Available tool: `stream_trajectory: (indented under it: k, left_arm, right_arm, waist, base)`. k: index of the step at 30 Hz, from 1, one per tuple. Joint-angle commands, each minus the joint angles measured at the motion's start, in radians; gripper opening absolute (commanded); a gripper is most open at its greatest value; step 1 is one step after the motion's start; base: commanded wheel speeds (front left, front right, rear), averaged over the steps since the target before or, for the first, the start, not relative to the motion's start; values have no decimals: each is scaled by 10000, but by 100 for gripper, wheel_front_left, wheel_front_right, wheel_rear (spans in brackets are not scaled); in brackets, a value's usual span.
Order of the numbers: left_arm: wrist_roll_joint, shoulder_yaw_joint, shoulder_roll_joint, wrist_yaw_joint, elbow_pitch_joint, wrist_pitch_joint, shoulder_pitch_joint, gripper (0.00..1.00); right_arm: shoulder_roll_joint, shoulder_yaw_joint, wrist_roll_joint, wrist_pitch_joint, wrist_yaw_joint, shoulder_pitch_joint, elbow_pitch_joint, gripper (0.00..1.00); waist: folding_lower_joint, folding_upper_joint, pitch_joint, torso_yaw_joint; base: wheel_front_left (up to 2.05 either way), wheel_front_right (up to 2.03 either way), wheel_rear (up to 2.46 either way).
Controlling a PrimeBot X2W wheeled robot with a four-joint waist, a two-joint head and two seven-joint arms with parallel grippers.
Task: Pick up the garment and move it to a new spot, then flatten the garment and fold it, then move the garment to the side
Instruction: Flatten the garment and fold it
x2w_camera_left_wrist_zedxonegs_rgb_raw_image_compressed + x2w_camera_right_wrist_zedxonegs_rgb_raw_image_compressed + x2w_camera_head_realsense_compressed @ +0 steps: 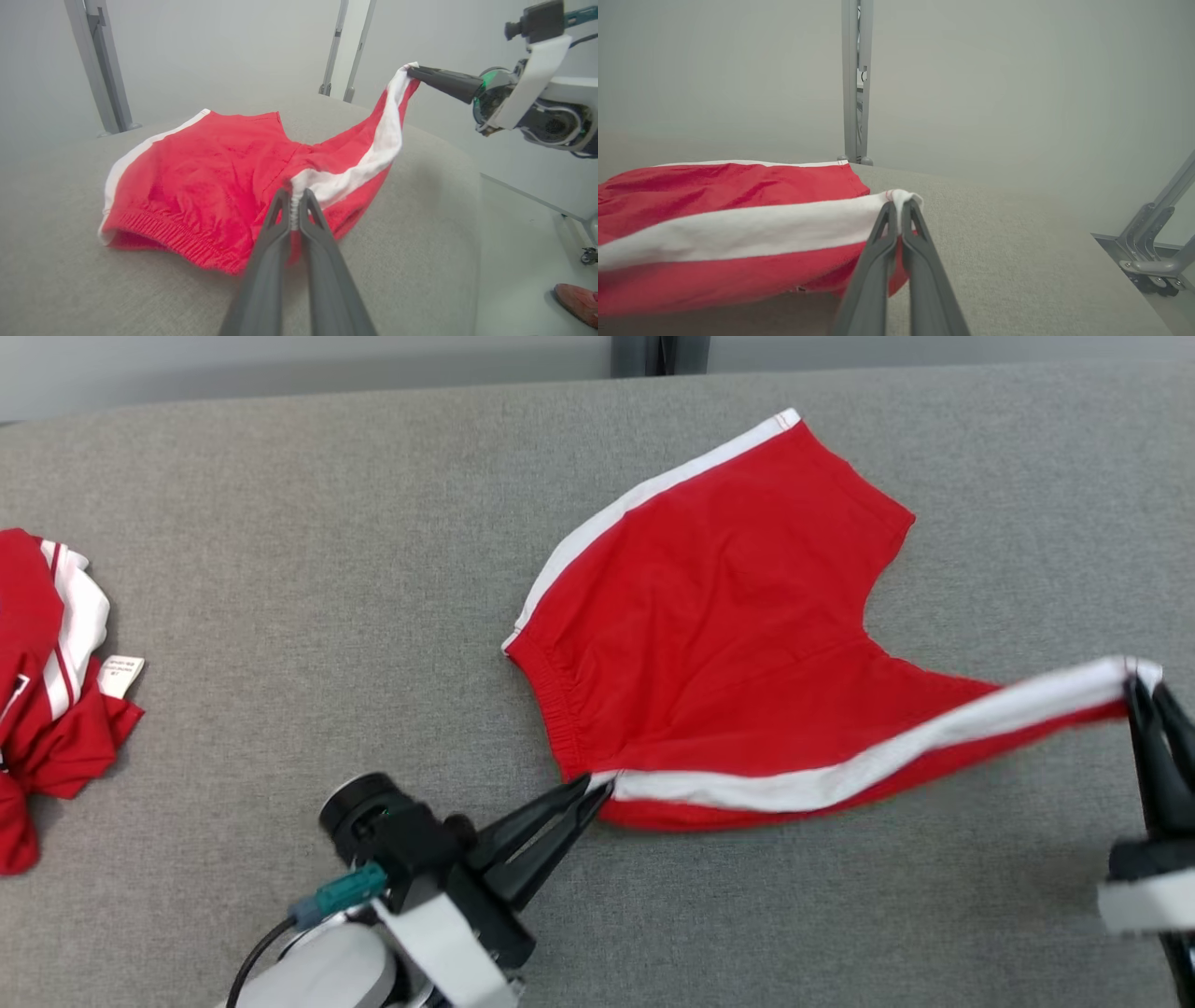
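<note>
Head view shows the garment (709, 644), a pair of red shorts with white side stripes, near the middle of the grey desk (280, 616). Its far leg lies spread on the cloth surface. The left tool (597, 791) is pressed together on the near corner of the waistband (551, 709), where the near white stripe (840, 775) begins. The right tool (1141, 686) is pinching the other end of that stripe, at the hem of the near leg. In the left wrist view, this near edge is raised off the desk on the right tool's side and hangs in a slight sag between the two grips. A second red garment (37, 709) lies crumpled at the robot's far left, well apart.

I judge this to be the flatten-and-fold step. The shorts already sit at a working spot, one leg is smooth, and both ends of the near edge are held. It could be the last stretch before laying flat, or the start of folding the near leg over the far one; I cannot tell which.

Either way, the next move calls for both arms to travel together and keep the stripe taut. A slack edge would likely bunch, and a harder pull could drag the flat half out of place.
</note>
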Motion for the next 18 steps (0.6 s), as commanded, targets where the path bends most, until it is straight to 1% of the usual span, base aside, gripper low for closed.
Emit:
stream_trajectory:
  k: [1,3,7,12,15,18]
  left_arm:
    - [-214,96,-204,-8,122,-39,-231,0]
    - [-625,316,-640,-8,349,-46,-417,0]
    - [-1868,895,-1440,-8,811,-53,-749,0]
    - [-3401,1879,-2341,-9,1420,-62,-1124,0]
    - [-3691,2270,-2655,-9,1694,-61,-1356,0]
    - [-3716,2538,-2915,-6,1917,-62,-1618,0]
  right_arm:
    - [-124,87,-17,-10,1,-601,193,0]
    - [-318,369,-13,-8,1,-1355,750,0]
    - [-684,1175,210,10,1,-3351,1971,0]
    - [-1098,2693,552,7,1,-5784,3598,0]
    - [-1246,3433,683,3,1,-6999,4653,0]
    - [-1323,3998,792,-8,1,-8046,5614,0]
  waist:
    - [0,0,194,-7]
    - [0,0,369,8]
    - [0,0,767,80]
    - [0,0,1195,363]
    - [0,0,1361,612]
    - [0,0,1563,912]
  base:
    - [0,0,0]
    - [0,0,0]
    - [0,0,0]
    - [0,0,0]
    - [0,0,0]
    - [0,0,0]
